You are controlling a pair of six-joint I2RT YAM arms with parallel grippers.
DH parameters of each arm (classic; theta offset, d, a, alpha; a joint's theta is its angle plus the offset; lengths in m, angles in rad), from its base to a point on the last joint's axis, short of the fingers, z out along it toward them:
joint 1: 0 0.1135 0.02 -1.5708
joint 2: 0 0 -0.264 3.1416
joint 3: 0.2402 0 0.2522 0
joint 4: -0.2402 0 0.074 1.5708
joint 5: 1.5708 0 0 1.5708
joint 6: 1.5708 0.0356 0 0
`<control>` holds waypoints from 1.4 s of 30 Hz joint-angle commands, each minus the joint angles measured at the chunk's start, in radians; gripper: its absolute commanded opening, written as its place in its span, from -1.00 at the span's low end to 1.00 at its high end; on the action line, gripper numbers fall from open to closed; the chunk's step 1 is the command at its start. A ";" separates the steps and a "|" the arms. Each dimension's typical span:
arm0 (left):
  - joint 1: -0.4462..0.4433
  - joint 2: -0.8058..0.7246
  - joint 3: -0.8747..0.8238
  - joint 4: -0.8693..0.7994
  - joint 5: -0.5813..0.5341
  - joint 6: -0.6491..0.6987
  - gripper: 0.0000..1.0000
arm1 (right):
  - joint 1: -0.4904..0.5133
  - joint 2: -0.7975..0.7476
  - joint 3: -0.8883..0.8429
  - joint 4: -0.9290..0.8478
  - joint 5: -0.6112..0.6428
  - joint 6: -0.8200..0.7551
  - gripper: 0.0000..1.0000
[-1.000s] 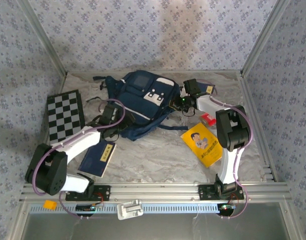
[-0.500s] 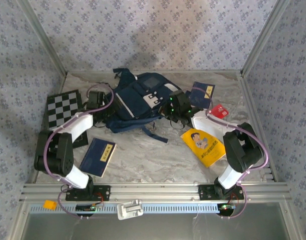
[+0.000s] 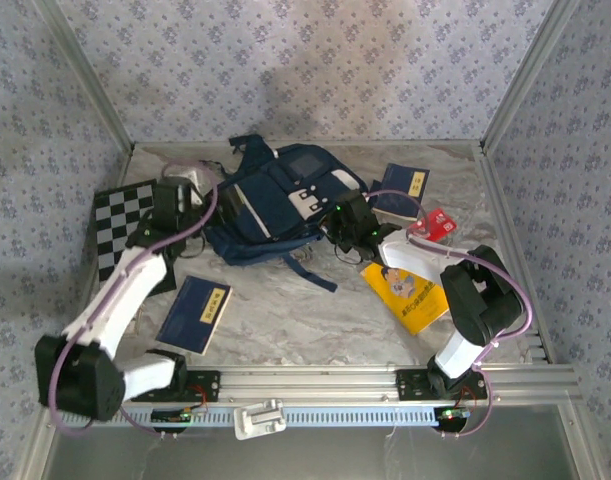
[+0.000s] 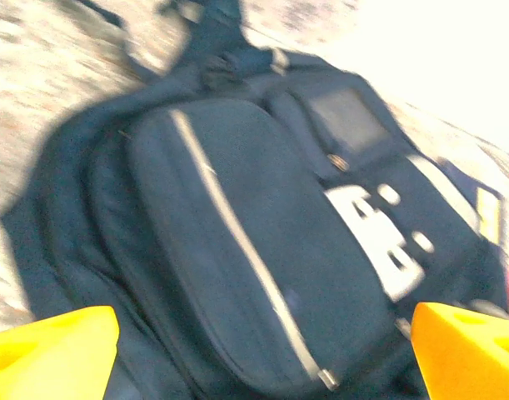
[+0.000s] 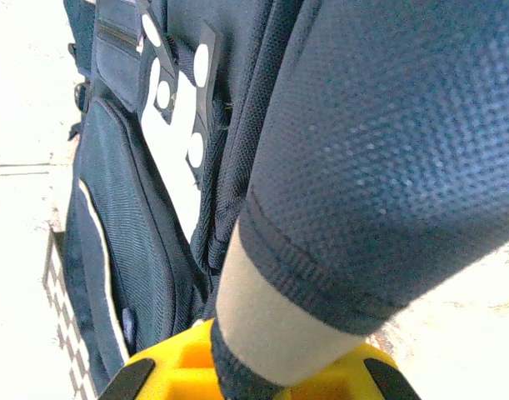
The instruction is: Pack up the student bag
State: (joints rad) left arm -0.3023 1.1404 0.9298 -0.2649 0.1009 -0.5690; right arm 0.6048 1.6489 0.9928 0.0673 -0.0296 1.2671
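From above, shows as the navy, white-patched student bag [image 3: 275, 205] slumped on the counter [image 3: 315, 310] between both jaws; from left wrist, sits just ahead of wide-spread left jaws, soft and floppy (probably light); from right wrist, caught by a fabric fold pinched in closed right jaws, a fair handhold.

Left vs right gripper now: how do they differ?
Jaws: left gripper wide apart and empty, right gripper shut on a fold of the backpack. Place: left gripper at the backpack's left side by the checkerboard, right gripper at its right side. Both face the backpack.
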 commanded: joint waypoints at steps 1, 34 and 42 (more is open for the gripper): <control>-0.133 -0.100 -0.098 -0.028 -0.052 -0.030 0.74 | 0.021 -0.018 -0.001 0.108 -0.015 0.060 -1.00; -0.652 0.453 -0.094 0.399 -0.545 -0.032 0.09 | 0.088 -0.051 0.012 0.094 0.011 0.109 -1.00; -0.609 0.489 -0.052 0.418 -0.521 -0.012 -0.29 | 0.108 -0.042 -0.008 0.113 0.016 0.128 -1.00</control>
State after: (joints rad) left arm -0.9272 1.6226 0.8402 0.1162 -0.4118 -0.5896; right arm 0.6926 1.6394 0.9794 0.1184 0.0132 1.3701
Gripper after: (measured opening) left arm 0.376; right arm 0.059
